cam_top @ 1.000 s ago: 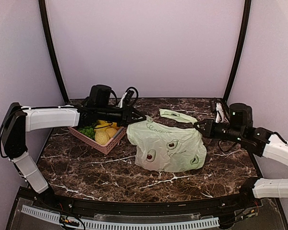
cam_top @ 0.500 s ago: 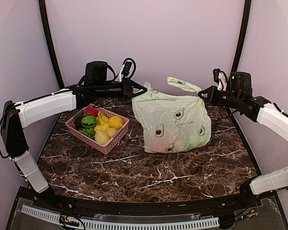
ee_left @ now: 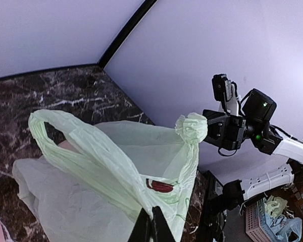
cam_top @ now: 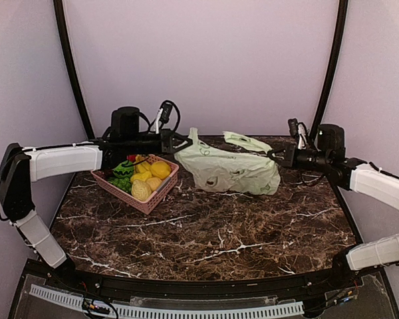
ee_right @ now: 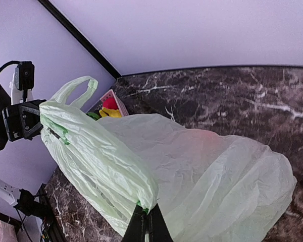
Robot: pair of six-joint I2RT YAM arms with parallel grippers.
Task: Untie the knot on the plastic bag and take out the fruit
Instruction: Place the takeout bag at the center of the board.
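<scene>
A pale green plastic bag [cam_top: 229,171] with avocado prints sags in the air above the table, stretched between both grippers. My left gripper [cam_top: 181,143] is shut on the bag's left upper edge [ee_left: 141,196], beside a loose handle loop [ee_left: 48,123]. My right gripper [cam_top: 276,156] is shut on the right upper edge [ee_right: 141,194], where the plastic is bunched into a lump [ee_left: 192,127]. The fruit inside is hidden; only a reddish tint [ee_right: 207,137] shows through the plastic. In the wrist views, the left gripper [ee_left: 151,212] and right gripper [ee_right: 146,207] each pinch thin plastic.
A pink basket [cam_top: 153,199] stands left of the bag, holding yellow bananas [cam_top: 143,167], a round yellow-orange piece [cam_top: 161,169], a pale textured ball [cam_top: 141,191] and green and red pieces. Dark marble table [cam_top: 213,232] lies in front. Black frame posts [cam_top: 73,73] flank the back wall.
The bag lay on the table, was lifted high by both grippers, and is now lowered, sagging above the table. The left gripper shut on it during this time.
</scene>
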